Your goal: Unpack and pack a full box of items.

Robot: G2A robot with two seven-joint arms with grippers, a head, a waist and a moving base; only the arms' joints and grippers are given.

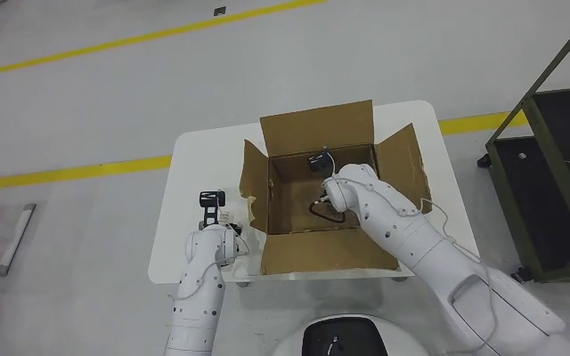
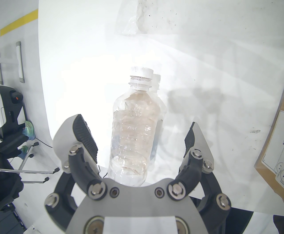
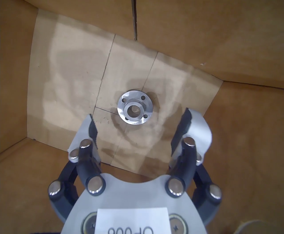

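Grey metal round flange with a centre bore and small bolt holes: position? — Operator

Flat on the paper-lined floor of the brown cardboard box with four open flaps. The right gripper hangs inside the box directly over it, fingers spread wide, clear of the flange. — Technician

Box position? — Operator

On the white rounded table, toward its 3 o'clock half in the top view. — Technician

Second item? — Operator

Clear plastic bottle with a white cap, on the table at the box's 9 o'clock side, outside the box. Upright or lying: cannot tell. The left gripper brackets it, fingers apart. A gap shows between each black ribbed pad and the bottle wall. The bottle's base end is nearest the gripper body. — Technician

Surroundings? — Operator

A crumpled clear plastic bag lies on the table beyond the bottle's cap end, apart from it. A dark green metal rack stands on the floor at the table's 3 o'clock. — Technician
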